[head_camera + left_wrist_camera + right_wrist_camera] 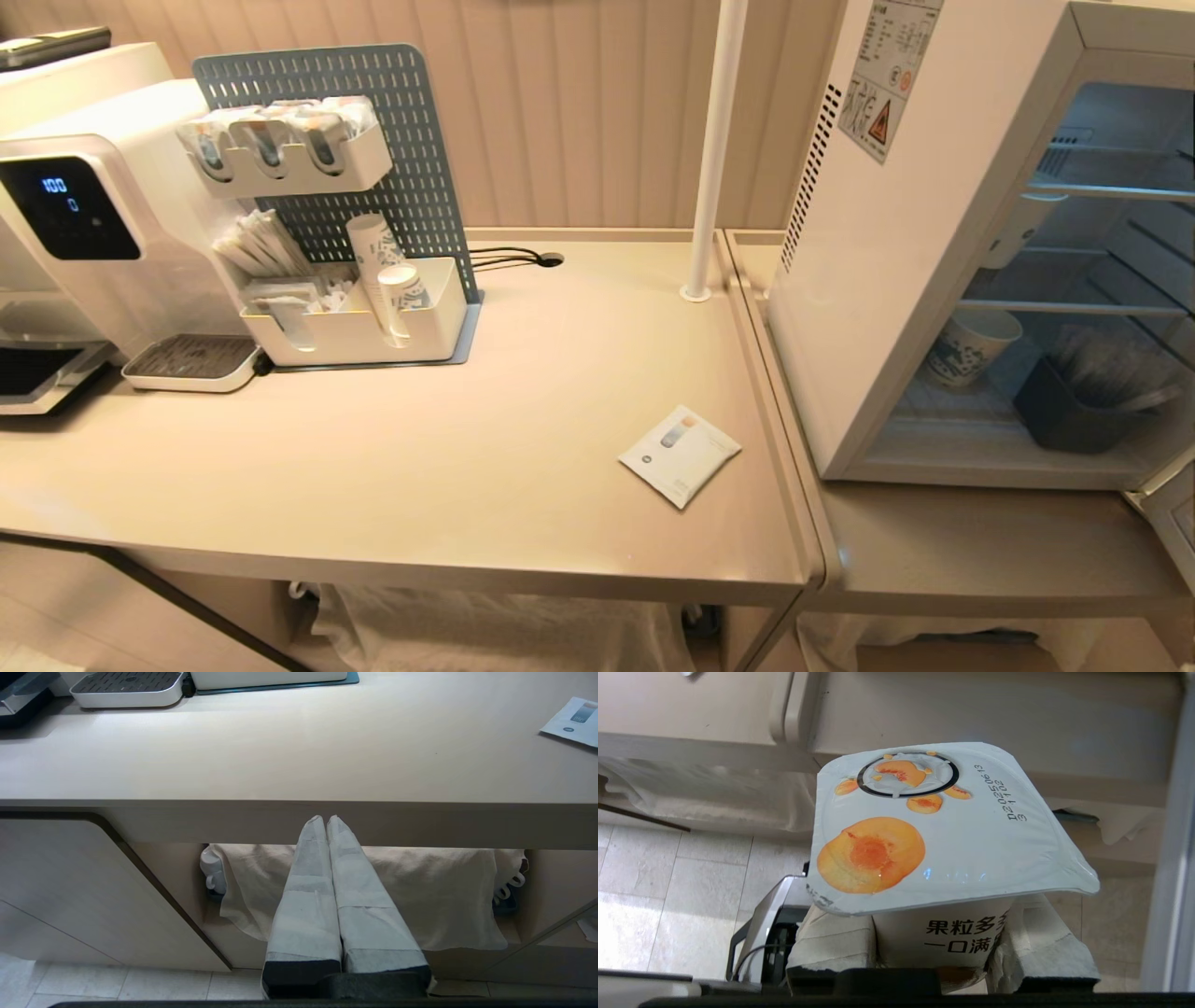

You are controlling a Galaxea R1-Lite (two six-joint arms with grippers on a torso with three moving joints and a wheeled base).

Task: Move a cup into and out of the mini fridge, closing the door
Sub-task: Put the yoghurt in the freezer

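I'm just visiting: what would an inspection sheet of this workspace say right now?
Surface: beige table, mostly bare.
Job's things: cup held by the right gripper; mini fridge stands open; door only partly visible.
Clutter: white sachet, pegboard organiser, water dispenser; a paper cup and dark bin inside the fridge.
Grippers: left gripper shut, below the table edge; right gripper shut on the cup.
Cables: black cable at the table's back.
Surroundings: panelled wall, tiled floor.

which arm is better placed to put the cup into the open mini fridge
Right. The right hand already grips the cup, below the counter's edge. The left hand is shut and empty, parked below the counter; the mini fridge stands to the right.
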